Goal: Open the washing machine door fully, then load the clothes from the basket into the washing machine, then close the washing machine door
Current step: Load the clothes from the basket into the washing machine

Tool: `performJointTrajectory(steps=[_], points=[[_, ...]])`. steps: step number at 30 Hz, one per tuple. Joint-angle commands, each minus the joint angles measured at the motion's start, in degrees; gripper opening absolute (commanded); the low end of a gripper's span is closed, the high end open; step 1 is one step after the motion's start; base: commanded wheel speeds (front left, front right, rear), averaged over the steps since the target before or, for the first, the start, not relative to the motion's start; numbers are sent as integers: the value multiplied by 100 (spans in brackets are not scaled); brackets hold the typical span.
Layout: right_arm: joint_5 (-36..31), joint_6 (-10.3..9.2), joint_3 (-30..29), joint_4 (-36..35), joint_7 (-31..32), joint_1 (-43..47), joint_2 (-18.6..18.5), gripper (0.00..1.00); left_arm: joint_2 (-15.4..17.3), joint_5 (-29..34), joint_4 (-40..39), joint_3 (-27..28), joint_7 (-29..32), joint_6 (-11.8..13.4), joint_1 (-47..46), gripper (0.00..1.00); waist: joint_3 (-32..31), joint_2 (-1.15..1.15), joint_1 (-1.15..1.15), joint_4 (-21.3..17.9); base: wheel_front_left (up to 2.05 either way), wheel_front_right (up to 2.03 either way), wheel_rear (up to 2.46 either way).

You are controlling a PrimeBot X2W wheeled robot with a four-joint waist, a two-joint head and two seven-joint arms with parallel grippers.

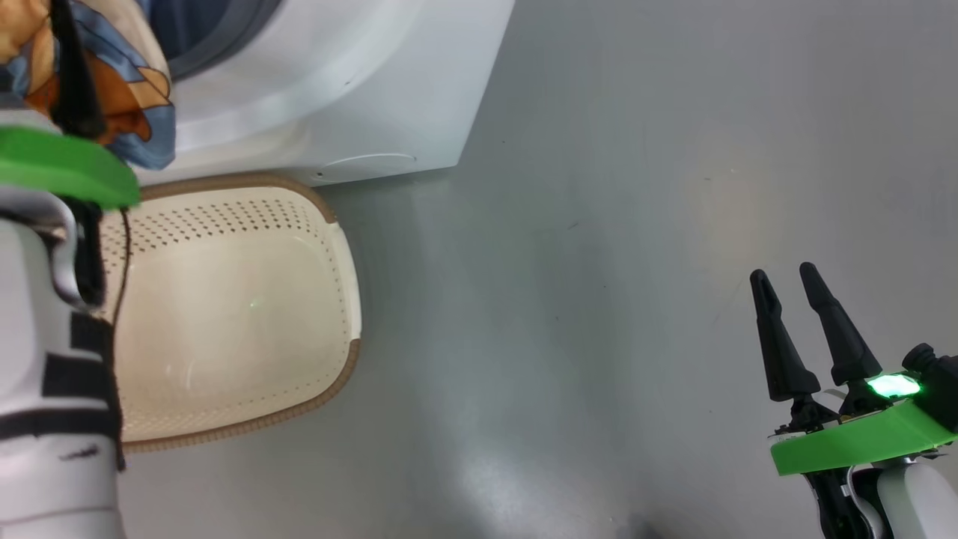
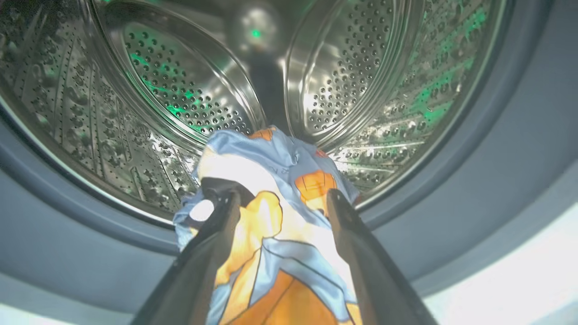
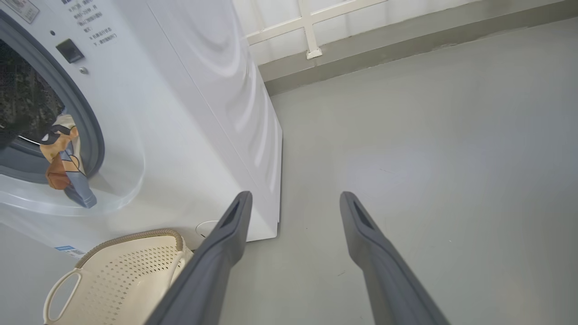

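The washing machine stands at the upper left with its opening uncovered; its door is out of view. In the left wrist view my left gripper is at the mouth of the steel drum, jaws spread wide. The clothes, light blue with orange and cream patches, lie draped between and beneath its fingers. From the right wrist view the clothes hang over the grey gasket's lower lip. The basket sits on the floor before the machine, its visible inside bare. My right gripper hovers open over the floor at the lower right.
Grey floor stretches to the right of the machine and basket. My pale left forearm covers the basket's left part. A wall with a white frame runs behind the machine. The basket's handle faces the right wrist camera.
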Motion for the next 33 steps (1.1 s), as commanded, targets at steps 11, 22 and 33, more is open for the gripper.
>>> performJointTrajectory(steps=[11, 22, 33], points=[[-8, 17, -104, -211, -27, 181, -281, 100, -220, 31, -1116, 295, -31, -44, 1479, 100, -61, 0, 0, 332, 0, 0, 0], [-19, 17, -173, -236, -27, 246, -397, 100, -445, -12, -2007, 112, -31, 26, 2656, 100, -108, 0, 0, 524, 0, 0, 0], [-14, 17, -164, -254, -27, 187, -407, 100, -463, -209, -2722, -178, -31, 464, 3541, 100, -74, 0, 0, 517, 0, 0, 0]])
